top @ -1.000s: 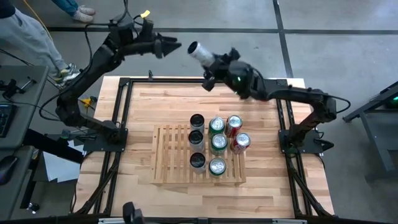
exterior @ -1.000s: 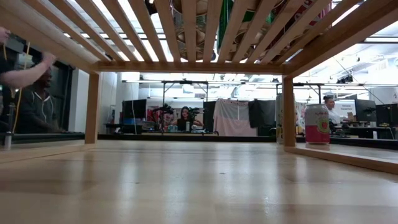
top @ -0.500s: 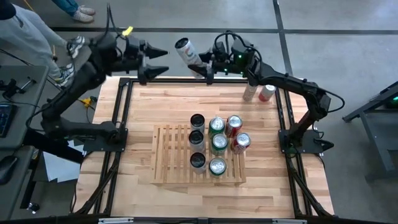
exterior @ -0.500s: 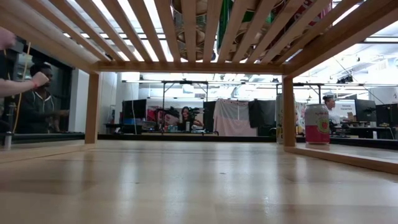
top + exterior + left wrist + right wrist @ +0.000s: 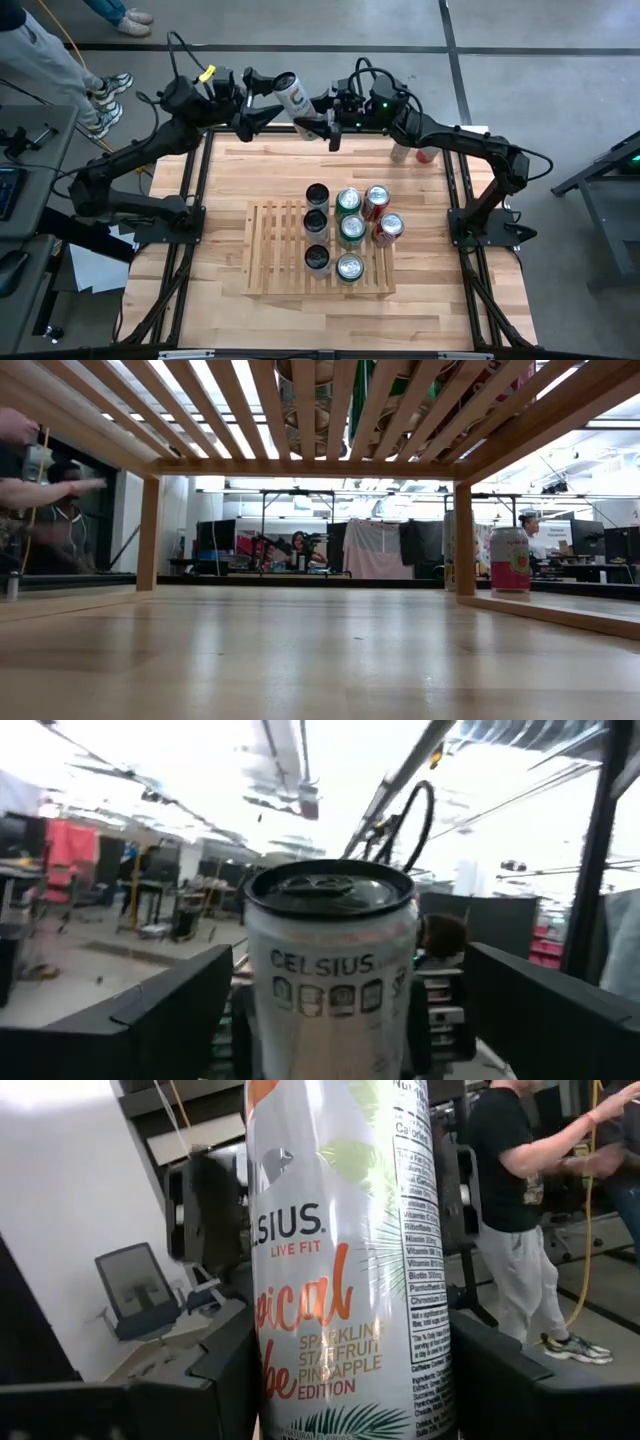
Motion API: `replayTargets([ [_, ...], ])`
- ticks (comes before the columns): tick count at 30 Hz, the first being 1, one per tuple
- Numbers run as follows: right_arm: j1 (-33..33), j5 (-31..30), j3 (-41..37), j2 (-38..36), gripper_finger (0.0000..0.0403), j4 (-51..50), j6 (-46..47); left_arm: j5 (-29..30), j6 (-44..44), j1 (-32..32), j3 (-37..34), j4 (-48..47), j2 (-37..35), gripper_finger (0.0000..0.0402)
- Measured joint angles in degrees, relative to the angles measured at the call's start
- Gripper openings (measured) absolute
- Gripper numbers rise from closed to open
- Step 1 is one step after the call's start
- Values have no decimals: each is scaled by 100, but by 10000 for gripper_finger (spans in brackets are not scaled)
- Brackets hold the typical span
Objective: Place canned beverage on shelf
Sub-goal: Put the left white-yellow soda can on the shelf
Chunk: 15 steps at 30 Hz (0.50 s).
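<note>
A white Celsius can (image 5: 291,92) hangs above the table's far edge, held by my right gripper (image 5: 318,118), which is shut on it. My left gripper (image 5: 266,100) faces it from the left, open. Its fingers (image 5: 160,1010) stand on either side of the can's top end (image 5: 330,890), with a gap on each side. The slatted wooden shelf (image 5: 275,250) lies mid-table and carries several black, green and red cans. In the low view I look from under the shelf's slats (image 5: 300,410). My right gripper pinches the can's lower body (image 5: 290,1380) between its two fingers, one on each side. The fingers come about level from the table's right. The can is lifted clear and tilted, its top end toward my left gripper.
Two more cans (image 5: 412,153) stand on the table at the far right, partly behind my right arm. In the low view, a pink can (image 5: 510,560) stands by the shelf's right leg. A person (image 5: 40,50) stands beyond the table's far left corner.
My right gripper has carried the can toward the table's left and rolled over, turning the can with it. My left gripper has come down a little toward the table's near side and tipped up to face the can. The can's top now sits between the left gripper's open fingers.
</note>
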<state>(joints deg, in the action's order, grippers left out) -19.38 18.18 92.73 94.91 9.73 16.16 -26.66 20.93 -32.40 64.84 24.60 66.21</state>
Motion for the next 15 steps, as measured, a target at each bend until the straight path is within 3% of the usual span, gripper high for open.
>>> replayTargets([
  [15, 105, 29, 0, 4, 232, -75, -11, 191, 199, 318, -7, 568, 324, 376],
])
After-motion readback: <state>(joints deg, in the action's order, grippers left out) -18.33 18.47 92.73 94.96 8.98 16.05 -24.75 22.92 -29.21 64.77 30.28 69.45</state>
